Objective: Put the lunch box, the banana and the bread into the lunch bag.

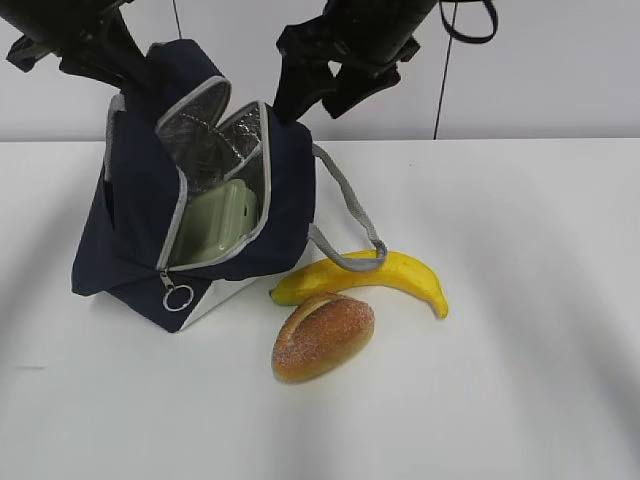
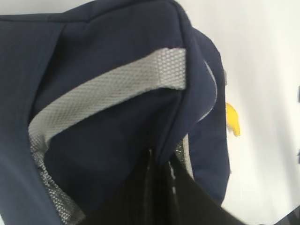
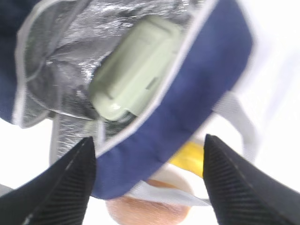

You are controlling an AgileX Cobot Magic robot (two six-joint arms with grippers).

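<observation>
With the lunch box (image 1: 222, 222) inside the lunch bag (image 1: 280, 190), keep your left gripper (image 2: 161, 161) clamped on its fabric; bring the right gripper (image 3: 147, 154), jaws apart, down to the banana (image 1: 400, 275) at centre frame.

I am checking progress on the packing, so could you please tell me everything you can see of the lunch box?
The lunch box is a small rounded-corner container with a matte sage-green lid that looks like plastic, with a clip tab visible on its edge. It stands tilted inside the open lunch bag, lid facing the opening, leaning against the silver foil lining. Its base is hidden. Neither gripper touches it.
</observation>
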